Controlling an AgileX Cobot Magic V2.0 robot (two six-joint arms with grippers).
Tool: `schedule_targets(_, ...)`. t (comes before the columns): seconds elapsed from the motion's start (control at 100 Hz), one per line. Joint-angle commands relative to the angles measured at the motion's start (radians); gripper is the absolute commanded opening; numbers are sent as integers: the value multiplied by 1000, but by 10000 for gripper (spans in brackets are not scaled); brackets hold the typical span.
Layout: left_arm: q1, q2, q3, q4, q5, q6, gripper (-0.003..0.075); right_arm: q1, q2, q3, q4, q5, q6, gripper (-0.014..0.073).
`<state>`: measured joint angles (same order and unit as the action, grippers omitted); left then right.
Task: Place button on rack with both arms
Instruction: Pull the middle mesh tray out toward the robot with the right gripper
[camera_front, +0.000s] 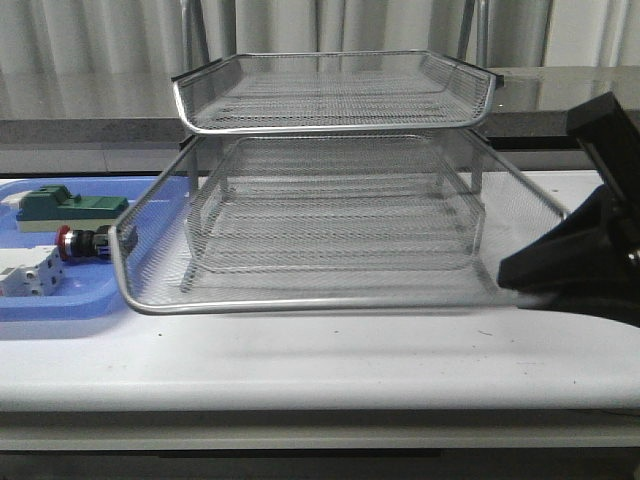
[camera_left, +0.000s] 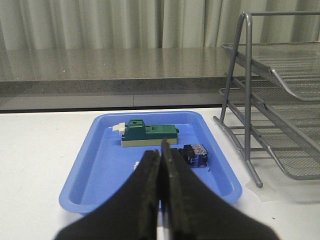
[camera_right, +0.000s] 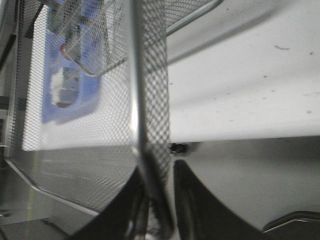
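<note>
Two arms share this job, and each has its own place. The right gripper (camera_right: 160, 210) is at the right front corner of the rack (camera_front: 330, 290), and its fingers are opening at the mesh rim of the lowest tray, which is drawn out toward the front; most likely the tray is out so that something can be laid in it. The left gripper (camera_left: 161, 200) is short of the blue tray (camera_left: 85, 170), pointing level toward it, with its fingers pressed together and nothing between them. The button (camera_front: 82, 243) lies on its side in that blue tray, its red cap turned to the left in the front view, just beside the mesh edge of the drawn-out tray. A green block (camera_left: 149, 134) lies behind it and a white block (camera_front: 30, 272) in front of it. The button is not yet picked up, so the left gripper must probably first open and come down between the two blocks.
</note>
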<state>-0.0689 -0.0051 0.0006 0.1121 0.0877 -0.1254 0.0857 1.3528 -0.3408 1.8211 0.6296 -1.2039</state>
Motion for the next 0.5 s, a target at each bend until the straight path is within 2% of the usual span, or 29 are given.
schedule_targets(0.0, -2, -33, 49, -5, -82, -12, -20, -6, -52, -4, -22, -22, -31, 282)
schedule_targets(0.09, -2, -33, 49, -5, -82, -12, -20, -6, -78, -4, -22, -19, -31, 455)
schedule_targets(0.16, -2, -33, 49, -5, -82, -12, -20, -6, -99, -4, -23, -23, -31, 521)
schedule_targets(0.35, -2, -33, 49, -5, -82, -12, -20, -6, -183, -4, -116, -75, -15, 526)
schedule_targets(0.49, -2, -33, 49, -5, -82, -12, -20, -7, -280, -5, -281, -169, 103, 526)
